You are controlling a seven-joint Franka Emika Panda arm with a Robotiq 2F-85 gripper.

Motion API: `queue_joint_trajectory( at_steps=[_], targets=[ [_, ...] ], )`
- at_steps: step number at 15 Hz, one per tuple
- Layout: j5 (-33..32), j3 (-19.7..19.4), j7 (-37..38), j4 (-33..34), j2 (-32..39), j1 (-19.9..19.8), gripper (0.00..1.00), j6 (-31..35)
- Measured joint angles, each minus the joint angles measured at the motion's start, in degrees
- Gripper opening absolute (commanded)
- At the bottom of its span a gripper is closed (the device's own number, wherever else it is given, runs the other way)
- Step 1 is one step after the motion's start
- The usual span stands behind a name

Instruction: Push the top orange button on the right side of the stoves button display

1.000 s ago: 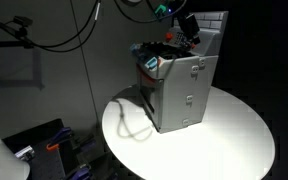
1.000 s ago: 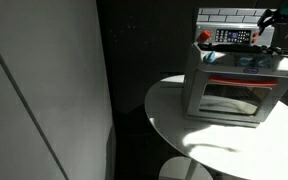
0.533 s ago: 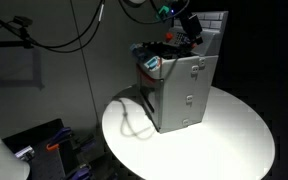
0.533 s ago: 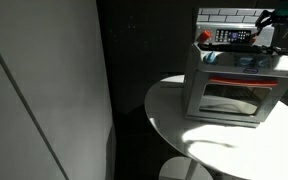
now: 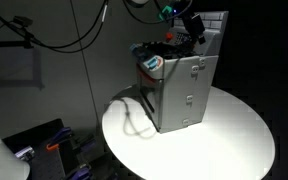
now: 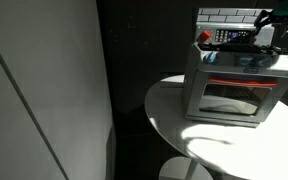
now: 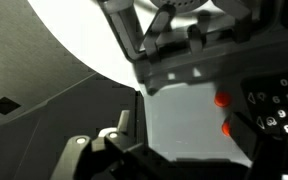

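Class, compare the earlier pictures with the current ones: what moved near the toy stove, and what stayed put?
The gripper moved slightly sideways toward the white tiled back wall, above the stove. Nothing was taken hold of or let go. The stove, the button display and the round table stayed as they were.
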Motion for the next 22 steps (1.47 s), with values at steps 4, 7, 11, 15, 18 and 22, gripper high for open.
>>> queue_joint_trajectory(
  at_steps=[4,7,11,15,18,22],
  targets=[
    [0.00,-0.19,0.00,0.48,0.44,0.07,1.00,-0.10],
    [0.01,-0.24,0.00,0.67,0.46,0.08,1.00,-0.65],
    [2.41,-0.24,-1.84,0.73,-0.11,0.00,1.00,-4.58],
    [8.37,-0.22,-8.12,0.55,-2.36,-0.48,1.00,-9.87],
    [13.07,-0.21,-13.96,-0.12,-5.58,-1.10,1.00,-14.71],
    [17.24,-0.21,-22.58,-2.00,-11.01,-2.18,1.00,-22.87]
  ],
)
